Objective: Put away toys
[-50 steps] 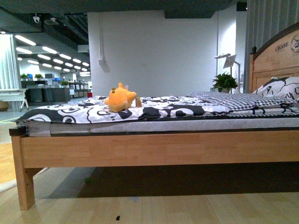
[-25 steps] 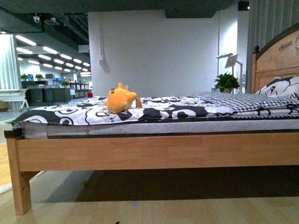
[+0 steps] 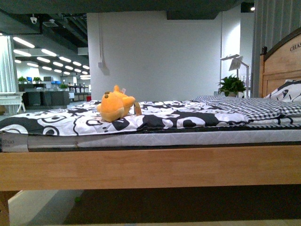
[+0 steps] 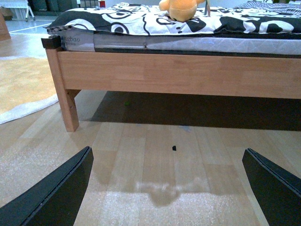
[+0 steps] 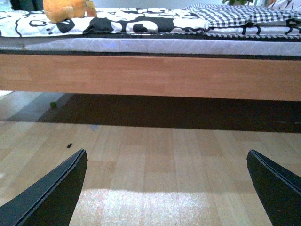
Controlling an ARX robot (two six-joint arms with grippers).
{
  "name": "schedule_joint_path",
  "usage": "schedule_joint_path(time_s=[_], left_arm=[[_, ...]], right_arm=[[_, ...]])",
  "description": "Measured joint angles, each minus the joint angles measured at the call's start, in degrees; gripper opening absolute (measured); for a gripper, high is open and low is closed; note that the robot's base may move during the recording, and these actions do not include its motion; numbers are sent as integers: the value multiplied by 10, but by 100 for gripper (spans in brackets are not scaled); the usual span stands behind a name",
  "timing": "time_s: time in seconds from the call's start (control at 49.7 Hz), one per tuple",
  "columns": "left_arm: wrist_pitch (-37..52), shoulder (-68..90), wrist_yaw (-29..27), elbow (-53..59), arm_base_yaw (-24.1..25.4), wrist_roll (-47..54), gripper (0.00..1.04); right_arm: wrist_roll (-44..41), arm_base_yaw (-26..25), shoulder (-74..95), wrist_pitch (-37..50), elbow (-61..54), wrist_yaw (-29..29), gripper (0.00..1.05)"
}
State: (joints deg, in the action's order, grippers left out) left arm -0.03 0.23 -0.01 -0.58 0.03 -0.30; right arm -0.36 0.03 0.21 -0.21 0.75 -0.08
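An orange-yellow plush toy (image 3: 115,106) lies on the black-and-white bedspread (image 3: 155,117) of a wooden bed, toward its foot end. The same toy (image 4: 181,8) shows in the left wrist view, and the toy (image 5: 66,9) shows again in the right wrist view, on the bed in both. My left gripper (image 4: 169,188) hangs open low over the wooden floor, well short of the bed, nothing between its fingers. My right gripper (image 5: 167,188) is also open over the floor with nothing held. Neither arm shows in the front view.
The bed's wooden side rail (image 3: 150,167) stands between me and the toy, with a bed leg (image 4: 66,94) at the foot corner. A headboard (image 3: 282,66), pillows, a plant (image 3: 232,84) and a lamp are at the right. A pale rug (image 4: 23,84) lies beyond the foot.
The bed has grown larger and shifted left in the front view: the view has come closer to the bed. The toy has not moved on the bedspread.
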Motion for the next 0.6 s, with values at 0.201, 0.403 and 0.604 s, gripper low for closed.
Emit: schedule_joint_path(time_s=[0.201,0.403,0.604], left_arm=[[0,0,0,0,0,0,99],[0,0,0,0,0,0,99],[0,0,0,0,0,0,99]], right_arm=[[0,0,0,0,0,0,104],[0,0,0,0,0,0,104],[0,0,0,0,0,0,104]])
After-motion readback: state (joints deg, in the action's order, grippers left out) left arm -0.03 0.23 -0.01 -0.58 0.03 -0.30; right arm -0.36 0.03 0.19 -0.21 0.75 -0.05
